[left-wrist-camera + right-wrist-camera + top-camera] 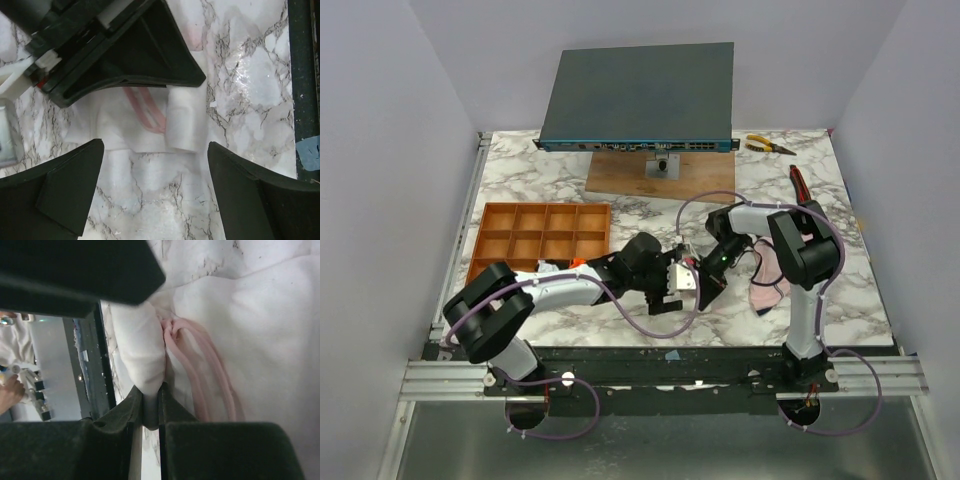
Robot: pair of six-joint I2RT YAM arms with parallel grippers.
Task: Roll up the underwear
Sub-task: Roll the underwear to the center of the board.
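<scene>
Marble-patterned tabletop (520, 190) fills the overhead view, closed in by plain pale walls. At 12 o'clock a dark flat box (640, 95) sits on a wooden board (620, 175). Pliers (767, 146) lie at 1 o'clock and a red-handled tool (800, 182) lies at 2 o'clock. An orange-brown compartment tray (545, 206) rests at 9 o'clock.

The 2 arms meet near the table's centre, a little toward 6 o'clock. The pink underwear (767, 285), edged in dark trim, lies at 4 o'clock, just beside the right arm and apart from both grippers.

The cream underwear (110, 125) lies spread on the marble between the 2 grippers. 1 edge is turned up into a thick roll (186, 122), and pink bands (147, 112) run across the cloth just beside it.

The right gripper (148, 400) has its fingers pressed almost together, pinching the end of that roll. In the left wrist view it sits at 11 o'clock, over the cloth.

The left gripper (156, 145) has its fingers spread wide and grips nothing. The cloth's near edge and bare marble show in the gap between them.
</scene>
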